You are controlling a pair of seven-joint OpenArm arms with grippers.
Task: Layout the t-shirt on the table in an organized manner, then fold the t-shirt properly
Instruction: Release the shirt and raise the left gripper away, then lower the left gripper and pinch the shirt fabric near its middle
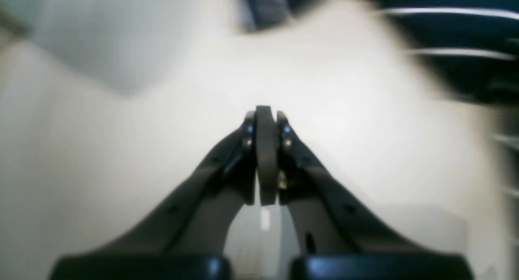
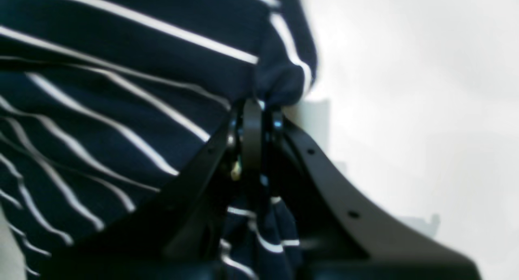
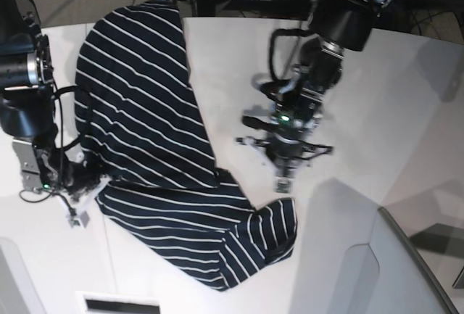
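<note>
T-shirt (image 3: 145, 89), navy w/ thin white stripes, on white table (image 3: 348, 198); base view: spread beyond, beside & nearer the camera than R gripper (image 3: 101, 183), partly bunched at near end; L gripper (image 3: 283, 176) apart from it, over bare tabletop. L wrist view: L gripper, jaws together, nothing between; shirt blurred, ahead & off to one side. R wrist view: R gripper closed on shirt's edge, folds one side, bare table other.
</note>
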